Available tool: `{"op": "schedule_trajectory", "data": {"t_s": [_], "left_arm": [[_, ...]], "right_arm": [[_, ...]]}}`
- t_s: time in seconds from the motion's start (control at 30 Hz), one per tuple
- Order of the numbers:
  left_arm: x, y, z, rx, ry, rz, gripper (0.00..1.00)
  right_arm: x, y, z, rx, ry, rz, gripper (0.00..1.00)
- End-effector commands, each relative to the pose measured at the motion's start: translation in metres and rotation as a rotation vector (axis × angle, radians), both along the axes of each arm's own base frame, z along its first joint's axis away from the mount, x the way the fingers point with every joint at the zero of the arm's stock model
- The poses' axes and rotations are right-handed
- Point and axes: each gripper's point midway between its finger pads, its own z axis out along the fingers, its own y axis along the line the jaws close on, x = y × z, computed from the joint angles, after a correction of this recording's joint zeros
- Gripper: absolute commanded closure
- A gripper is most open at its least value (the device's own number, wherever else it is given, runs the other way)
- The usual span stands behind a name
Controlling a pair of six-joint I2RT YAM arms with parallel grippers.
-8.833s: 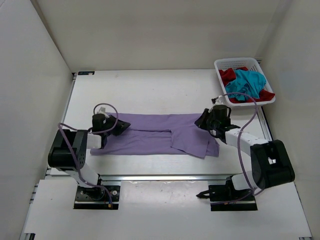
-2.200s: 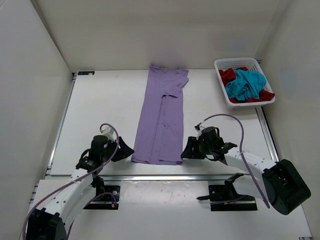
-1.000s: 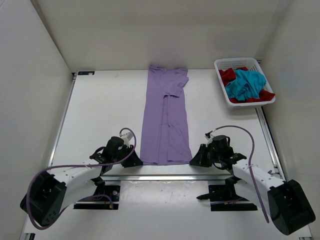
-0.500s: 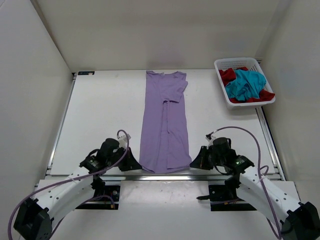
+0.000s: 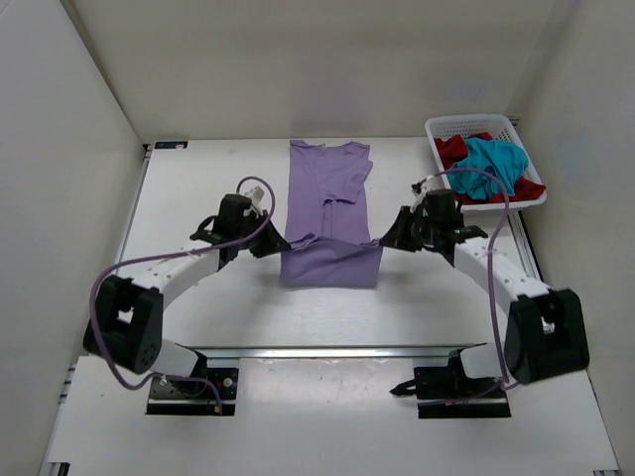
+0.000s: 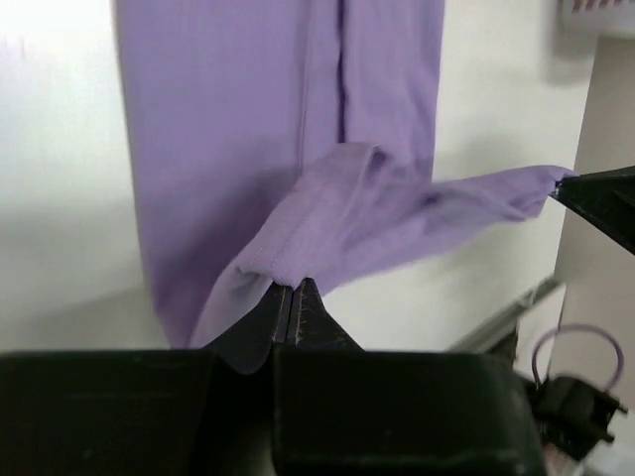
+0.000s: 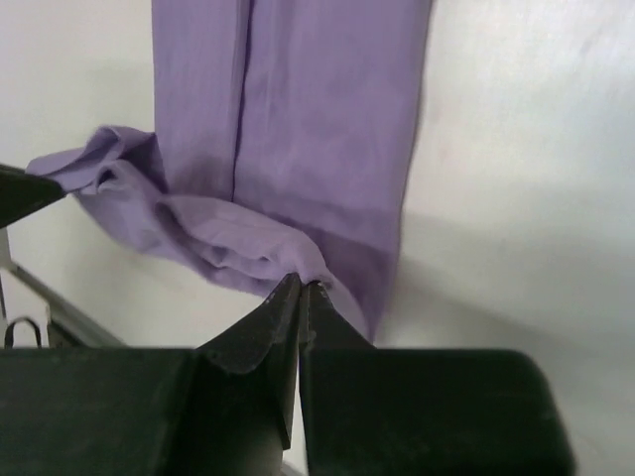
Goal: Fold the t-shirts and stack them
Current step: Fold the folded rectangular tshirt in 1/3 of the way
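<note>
Both tools have carried the hem (image 5: 330, 246) of the shirt (image 5: 327, 193) from the near desk (image 5: 198, 198) edge toward its far end. Now the left tool (image 5: 272, 246) and right tool (image 5: 387, 241) each clench a hem corner. The cloth sags between them, the rest flat beyond. Light, limp cloth: corners look the best hold, kept taut.

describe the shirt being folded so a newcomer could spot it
On the white table, look left of the white lattice plastic basket in the far right corner. A long lavender purple cloth t-shirt lies mid-table, its near end pinched up by the left gripper and right gripper. Unlike the deep red t-shirt and teal blue t-shirt, it lies outside the basket.
</note>
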Motion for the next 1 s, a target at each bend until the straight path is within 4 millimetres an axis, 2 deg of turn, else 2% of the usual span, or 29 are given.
{"op": "schedule_trajectory", "data": {"t_s": [0.0,0.03,0.07,0.1,0.13,0.3,0.33,0.4,0.43,0.5,0.57,0.63,0.67,0.7,0.73,0.77,0.8,0.87,0.9,0.93,0.97], "left_arm": [[0.062,-0.003,0.044,0.011,-0.166,0.054,1.00],[0.071,0.000,0.038,0.016,-0.160,0.067,1.00],[0.082,0.004,0.029,0.024,-0.142,0.086,1.00],[0.094,0.007,0.027,0.017,-0.133,0.103,1.00],[0.098,0.007,0.024,0.005,-0.123,0.103,1.00],[0.131,0.012,-0.007,0.019,-0.077,0.128,1.00],[0.134,0.008,-0.007,0.001,-0.070,0.117,1.00],[0.145,0.003,-0.024,0.008,-0.050,0.117,1.00],[0.151,0.000,-0.022,0.007,-0.062,0.112,1.00],[0.157,-0.002,-0.034,-0.007,-0.050,0.113,0.99],[0.159,-0.009,-0.035,-0.043,-0.053,0.099,0.89],[0.163,-0.002,-0.019,-0.096,-0.097,0.128,0.78],[0.162,-0.001,-0.013,-0.107,-0.111,0.138,0.71],[0.160,0.005,0.004,-0.113,-0.166,0.159,0.66],[0.155,0.008,0.017,-0.117,-0.196,0.169,0.65],[0.152,0.013,0.017,-0.093,-0.208,0.187,0.64],[0.148,0.009,0.036,-0.091,-0.252,0.187,0.66],[0.128,0.001,0.048,-0.086,-0.287,0.171,0.67],[0.119,-0.010,0.047,-0.090,-0.292,0.152,0.67],[0.101,-0.025,0.038,-0.093,-0.275,0.111,0.67],[0.089,-0.037,0.026,-0.098,-0.251,0.074,0.67]], "right_arm": [[0.066,-0.002,0.014,-0.002,-0.132,0.002,1.00],[0.080,-0.002,0.024,0.010,-0.161,0.000,1.00],[0.093,-0.001,0.018,0.010,-0.148,0.008,1.00],[0.099,-0.001,0.003,0.004,-0.106,0.005,1.00],[0.110,-0.002,0.007,0.003,-0.119,0.005,1.00],[0.151,-0.007,-0.016,-0.021,-0.087,-0.004,1.00],[0.154,-0.006,-0.020,-0.026,-0.081,-0.001,1.00],[0.161,-0.007,-0.031,-0.021,-0.054,0.000,1.00],[0.166,-0.006,-0.029,-0.014,-0.065,-0.002,1.00],[0.176,-0.009,-0.035,-0.013,-0.066,-0.015,1.00],[0.177,-0.010,-0.042,-0.008,-0.045,-0.012,0.95],[0.180,-0.012,-0.037,-0.013,-0.056,-0.020,0.75],[0.181,-0.010,-0.034,-0.011,-0.061,-0.018,0.71],[0.181,-0.014,-0.026,-0.018,-0.079,-0.029,0.66],[0.184,-0.016,-0.011,-0.019,-0.115,-0.039,0.63],[0.181,-0.014,-0.009,-0.023,-0.116,-0.045,0.62],[0.180,-0.012,0.001,-0.025,-0.143,-0.049,0.63],[0.175,-0.009,0.022,-0.027,-0.203,-0.057,0.76],[0.169,0.003,0.019,-0.020,-0.206,-0.034,0.88],[0.165,0.013,0.024,-0.017,-0.218,-0.022,1.00],[0.161,0.019,0.023,-0.016,-0.224,0.000,1.00]]}}
